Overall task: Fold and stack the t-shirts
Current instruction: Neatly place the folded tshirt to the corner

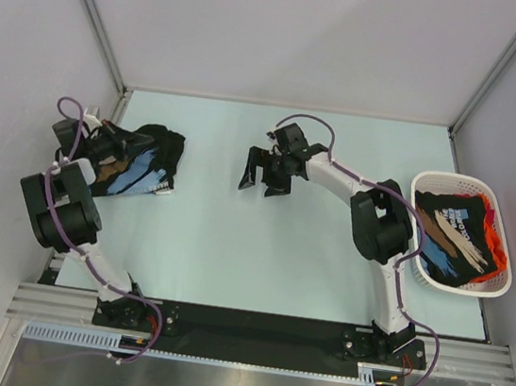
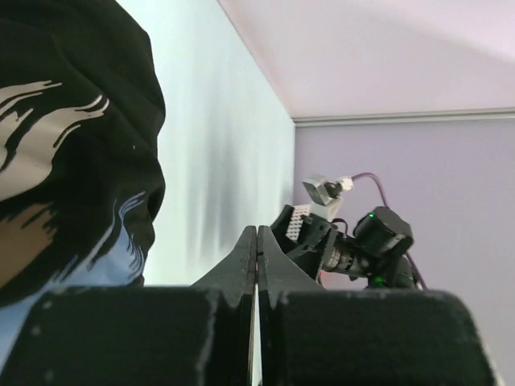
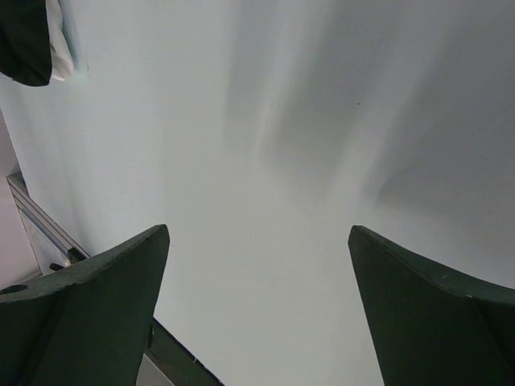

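Grey walls are closing in a pale blue-green table on three sides, with both arms reaching out over it from the near edge.

At the far left of the table a black printed shirt is lying in a compact bundle, showing streaks of light blue, tan and white. The left gripper is raised above this bundle. In the left wrist view its fingers are pressing flat against each other with nothing showing between them, while the shirt is filling the left of that view.

The right gripper is hanging over the bare middle of the table, well apart from the bundle. Its fingers are standing wide apart and holding nothing, with only tabletop showing between them. A corner of the black printed shirt is peeking in at the top left of the right wrist view.

At the right edge of the table a white slotted basket is holding more clothes. A second dark shirt with tan and white streaks is lying on top, and an orange shirt is poking out along its right side.
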Controlling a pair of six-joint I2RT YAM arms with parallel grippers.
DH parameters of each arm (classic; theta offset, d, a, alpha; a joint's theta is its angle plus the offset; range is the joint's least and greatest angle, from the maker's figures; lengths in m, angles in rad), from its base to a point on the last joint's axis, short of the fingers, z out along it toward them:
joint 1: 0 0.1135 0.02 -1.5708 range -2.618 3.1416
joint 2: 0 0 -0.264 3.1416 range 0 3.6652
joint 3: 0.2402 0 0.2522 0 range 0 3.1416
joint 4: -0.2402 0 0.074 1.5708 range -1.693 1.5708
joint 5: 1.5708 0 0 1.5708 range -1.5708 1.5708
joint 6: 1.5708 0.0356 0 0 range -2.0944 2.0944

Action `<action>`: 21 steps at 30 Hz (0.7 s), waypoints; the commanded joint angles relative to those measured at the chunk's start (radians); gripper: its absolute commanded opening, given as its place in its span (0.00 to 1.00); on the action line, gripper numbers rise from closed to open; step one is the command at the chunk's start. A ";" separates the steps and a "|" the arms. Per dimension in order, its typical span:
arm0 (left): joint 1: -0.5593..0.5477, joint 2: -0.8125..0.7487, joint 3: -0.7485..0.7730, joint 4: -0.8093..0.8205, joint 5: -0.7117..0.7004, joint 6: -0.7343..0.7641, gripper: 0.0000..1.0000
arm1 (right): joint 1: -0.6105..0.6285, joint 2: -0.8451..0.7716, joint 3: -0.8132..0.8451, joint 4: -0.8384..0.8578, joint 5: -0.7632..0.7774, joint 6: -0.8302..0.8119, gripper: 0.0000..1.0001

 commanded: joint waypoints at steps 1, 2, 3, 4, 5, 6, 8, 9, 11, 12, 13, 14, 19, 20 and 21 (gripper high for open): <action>0.009 0.090 -0.047 0.371 0.137 -0.231 0.00 | -0.004 -0.048 -0.005 0.013 -0.010 -0.002 1.00; 0.009 0.114 -0.053 0.503 0.140 -0.280 0.00 | -0.004 -0.047 -0.005 0.014 -0.013 -0.001 1.00; 0.012 0.178 -0.059 0.613 0.149 -0.425 0.00 | -0.004 -0.047 -0.005 0.014 -0.013 -0.001 1.00; 0.013 0.215 -0.073 0.731 0.145 -0.511 0.00 | -0.004 -0.045 -0.005 0.013 -0.015 0.001 1.00; 0.018 0.292 -0.078 0.970 0.131 -0.693 0.00 | -0.005 -0.042 -0.004 0.013 -0.018 -0.001 1.00; 0.024 0.332 -0.072 1.077 0.106 -0.772 0.00 | -0.004 -0.040 -0.002 0.014 -0.018 0.002 1.00; 0.026 0.430 -0.023 1.207 0.092 -0.877 0.00 | -0.005 -0.042 -0.002 0.011 -0.018 -0.001 1.00; 0.026 0.449 0.022 1.215 0.092 -0.883 0.00 | -0.007 -0.040 -0.001 0.011 -0.018 -0.001 1.00; 0.026 0.478 0.065 1.182 0.096 -0.859 0.00 | -0.012 -0.039 0.004 0.005 -0.015 -0.001 1.00; 0.026 0.481 0.083 1.143 0.100 -0.833 0.00 | -0.013 -0.039 0.004 0.004 -0.016 -0.002 1.00; 0.026 0.486 0.123 1.038 0.103 -0.796 0.00 | -0.016 -0.039 0.004 0.001 -0.015 -0.001 1.00; 0.027 0.490 0.141 0.976 0.102 -0.717 0.00 | -0.018 -0.040 0.002 -0.001 -0.012 -0.001 1.00; 0.032 0.532 0.320 0.358 0.094 -0.382 0.00 | -0.025 -0.036 0.006 -0.010 -0.010 0.002 1.00; 0.032 0.582 0.362 0.326 0.106 -0.331 0.00 | -0.025 -0.037 0.006 -0.010 -0.010 0.002 1.00; 0.032 0.610 0.416 0.322 0.120 -0.337 0.00 | -0.025 -0.037 0.007 -0.010 -0.008 0.002 1.00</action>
